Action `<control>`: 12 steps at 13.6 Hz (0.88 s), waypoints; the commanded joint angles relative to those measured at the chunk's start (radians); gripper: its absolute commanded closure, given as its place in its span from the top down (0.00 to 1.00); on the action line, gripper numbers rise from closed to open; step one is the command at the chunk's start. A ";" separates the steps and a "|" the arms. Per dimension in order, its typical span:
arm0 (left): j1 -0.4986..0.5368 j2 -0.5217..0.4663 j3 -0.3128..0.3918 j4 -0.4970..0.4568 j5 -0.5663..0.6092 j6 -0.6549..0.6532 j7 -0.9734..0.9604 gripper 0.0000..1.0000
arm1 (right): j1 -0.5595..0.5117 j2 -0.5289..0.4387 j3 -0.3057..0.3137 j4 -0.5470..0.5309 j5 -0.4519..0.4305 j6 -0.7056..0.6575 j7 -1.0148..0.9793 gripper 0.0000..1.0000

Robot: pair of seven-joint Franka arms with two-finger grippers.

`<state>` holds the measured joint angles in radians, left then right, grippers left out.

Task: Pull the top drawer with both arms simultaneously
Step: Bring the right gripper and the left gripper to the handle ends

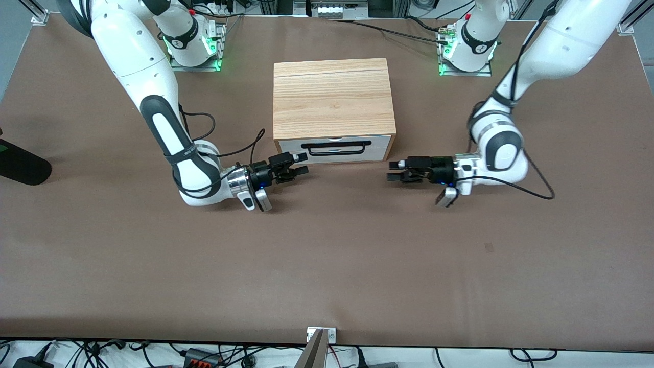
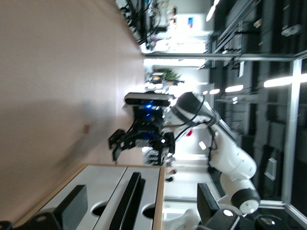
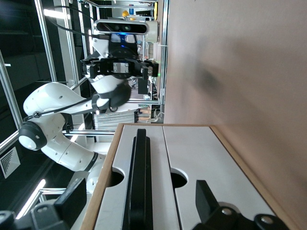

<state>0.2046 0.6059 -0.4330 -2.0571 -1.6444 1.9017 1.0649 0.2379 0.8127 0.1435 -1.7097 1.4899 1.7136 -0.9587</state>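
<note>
The top drawer (image 1: 334, 143) has a white front and a long black bar handle (image 1: 334, 148); it sits flush in the light-wood cabinet (image 1: 332, 97). My right gripper (image 1: 304, 166) is open and empty, at handle height in front of the drawer's end toward the right arm. My left gripper (image 1: 390, 171) is open and empty, at handle height off the cabinet's corner toward the left arm. Neither touches the handle. In the left wrist view the handle (image 2: 127, 201) lies between my open fingers (image 2: 67, 206). In the right wrist view the handle (image 3: 139, 182) also lies between open fingers (image 3: 206, 196).
A second white drawer front (image 3: 192, 167) sits under the top one. A dark object (image 1: 20, 166) lies at the table edge toward the right arm's end. Black cables trail from both wrists. The brown table (image 1: 327, 266) stretches toward the front camera.
</note>
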 commanded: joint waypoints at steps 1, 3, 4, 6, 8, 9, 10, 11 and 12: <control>0.013 0.069 -0.046 -0.018 -0.101 -0.044 0.099 0.97 | 0.003 -0.015 0.011 -0.030 0.023 -0.009 0.008 1.00; 0.007 0.075 -0.050 -0.032 -0.100 -0.059 0.096 0.97 | 0.003 -0.015 0.011 -0.036 0.023 -0.009 0.009 0.90; 0.004 0.075 -0.050 -0.032 -0.098 -0.088 0.095 0.98 | 0.004 -0.015 0.011 -0.037 0.023 -0.009 0.009 0.82; -0.020 0.066 -0.050 -0.061 -0.100 -0.092 0.099 1.00 | 0.009 -0.015 0.013 -0.041 0.023 -0.044 0.020 0.79; -0.014 0.055 -0.047 -0.084 -0.097 -0.092 0.086 1.00 | 0.004 -0.017 0.013 -0.059 0.023 -0.078 0.021 0.79; -0.025 0.054 -0.043 -0.080 -0.092 -0.086 0.075 1.00 | 0.003 -0.017 0.013 -0.063 0.023 -0.081 0.021 0.78; -0.034 0.049 -0.038 -0.075 -0.078 -0.044 0.070 1.00 | 0.004 -0.017 0.013 -0.065 0.023 -0.081 0.021 0.79; -0.047 0.028 -0.047 -0.069 -0.013 0.049 0.066 1.00 | 0.006 -0.017 0.013 -0.065 0.023 -0.080 0.021 0.78; -0.054 0.002 -0.055 -0.068 0.012 0.104 0.037 1.00 | 0.006 -0.017 0.013 -0.064 0.023 -0.078 0.021 0.72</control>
<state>0.1759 0.6825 -0.4816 -2.1123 -1.6748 1.9090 1.1348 0.2422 0.8131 0.1536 -1.7537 1.4913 1.6398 -0.9472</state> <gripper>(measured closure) 0.000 0.216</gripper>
